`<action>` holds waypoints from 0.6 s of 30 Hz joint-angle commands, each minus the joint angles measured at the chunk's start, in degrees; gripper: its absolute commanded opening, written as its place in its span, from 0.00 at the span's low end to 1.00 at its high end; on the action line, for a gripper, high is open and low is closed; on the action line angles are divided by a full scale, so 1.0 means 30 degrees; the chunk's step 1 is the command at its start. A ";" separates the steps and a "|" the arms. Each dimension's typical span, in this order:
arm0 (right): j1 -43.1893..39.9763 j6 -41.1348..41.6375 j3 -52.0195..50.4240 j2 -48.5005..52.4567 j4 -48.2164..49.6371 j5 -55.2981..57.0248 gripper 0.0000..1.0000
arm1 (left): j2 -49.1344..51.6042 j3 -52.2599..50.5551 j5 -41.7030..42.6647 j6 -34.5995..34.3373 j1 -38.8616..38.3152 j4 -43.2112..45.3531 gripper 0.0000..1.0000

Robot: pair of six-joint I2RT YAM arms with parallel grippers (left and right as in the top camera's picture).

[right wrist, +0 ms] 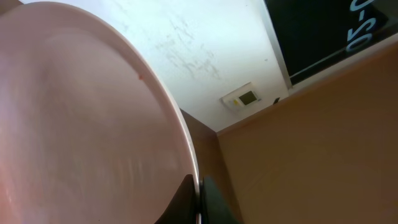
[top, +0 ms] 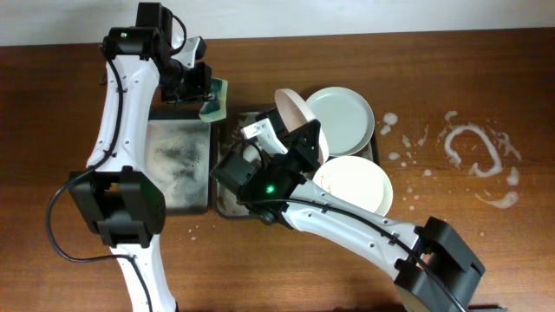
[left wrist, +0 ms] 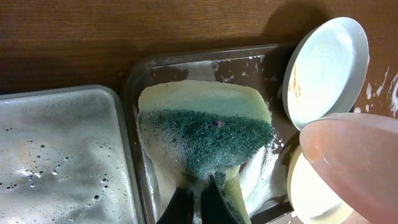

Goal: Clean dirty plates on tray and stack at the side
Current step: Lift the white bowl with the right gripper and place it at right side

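Pink plate (top: 293, 108) – smooth, glossy, round, raised on edge and tilted, upper centre of the overhead view, above the tray's (top: 227, 206) top edge. Right gripper (top: 303, 139) pinches its rim; in the right wrist view the dark fingers (right wrist: 208, 202) close on the thin lip at bottom centre, and the plate's curved face fills the left of the frame.

Lying in the tray, a dark metal rectangle with rounded corners and wet smears: a pale green plate (top: 342, 117) at upper right and a cream plate (top: 357, 186) below it, rust-coloured specks near its left rim.

Sponge (top: 214, 100) – yellow foam with a coarse green scrub face, sudsy – is clamped in the left gripper (top: 206, 87) over the tray's upper left corner.

Left of the tray, just beside it, a soapy pan (top: 178, 160) of grey bubbly water.

Table (top: 451, 61) is dark wood grain; a white foam (top: 473, 152) ring and spatters lie at right.
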 commanded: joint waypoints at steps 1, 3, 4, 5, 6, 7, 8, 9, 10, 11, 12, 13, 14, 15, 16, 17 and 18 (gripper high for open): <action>0.0160 -0.0576 0.0291 -0.0036 0.0080 0.1137 0.04 | -0.0131 0.0189 -0.0124 -0.0197 0.0029 0.0058 0.01; 0.0270 -0.2943 0.0291 -0.0036 0.1122 0.1144 0.04 | -0.0131 0.0189 -0.0124 -0.0197 0.0029 0.0058 0.01; 0.0503 -0.4087 0.0291 -0.0036 0.2259 0.1137 0.04 | -0.0131 0.0189 -0.0124 -0.0197 0.0029 0.0058 0.01; 0.0809 -0.5260 0.0291 -0.0036 0.3767 0.1107 0.04 | -0.0131 0.0189 -0.0124 -0.0197 0.0029 0.0066 0.01; 0.1056 -0.5989 0.0291 -0.0036 0.4750 0.1042 0.04 | -0.0124 0.0189 -0.0124 -0.0197 0.0029 0.0087 0.01; 0.1268 -0.6324 0.0291 -0.0036 0.5173 0.0809 0.04 | -0.0131 0.0189 -0.0124 -0.0197 0.0029 0.0131 0.01; 0.1370 -0.6324 0.0291 -0.0036 0.5158 0.0546 0.04 | -0.0131 0.0189 -0.0124 -0.0189 0.0029 0.0131 0.01; 0.1384 -0.6324 0.0291 -0.0036 0.5151 0.0554 0.04 | -0.0124 0.0189 -0.0124 -0.0189 0.0029 0.0131 0.01; 0.1384 -0.6331 0.0291 -0.0036 0.5144 0.0561 0.04 | -0.0131 0.0189 -0.0124 -0.0189 0.0029 0.0131 0.01; 0.1384 -0.6331 0.0291 -0.0036 0.5144 0.0561 0.04 | -0.0131 0.0189 -0.0124 -0.0189 0.0029 0.0124 0.01; 0.1384 -0.6331 0.0291 -0.0036 0.5144 0.0554 0.04 | -0.0124 0.0189 -0.0124 -0.0197 0.0029 0.0131 0.01; 0.1384 -0.6331 0.0291 -0.0036 0.5144 0.0561 0.04 | -0.0131 0.0189 -0.0124 -0.0197 0.0029 0.0131 0.01; 0.1384 -0.6331 0.0291 -0.0036 0.5144 0.0561 0.04 | -0.0131 0.0189 -0.0124 -0.0189 0.0029 0.0131 0.01; 0.1384 -0.6324 0.0291 -0.0036 0.5144 0.0554 0.04 | -0.0131 0.0189 -0.0124 -0.0197 0.0029 0.0124 0.01; 0.1384 -0.6331 0.0291 -0.0036 0.5136 0.0561 0.04 | -0.0124 0.0189 -0.0124 -0.0197 0.0029 0.0124 0.01; 0.1384 -0.6324 0.0291 -0.0036 0.5144 0.0554 0.04 | -0.0124 0.0189 -0.0124 -0.0197 0.0029 0.0124 0.01; 0.1384 -0.6317 0.0291 -0.0036 0.5136 0.0546 0.04 | -0.0124 0.0189 -0.0124 -0.0197 0.0029 0.0124 0.01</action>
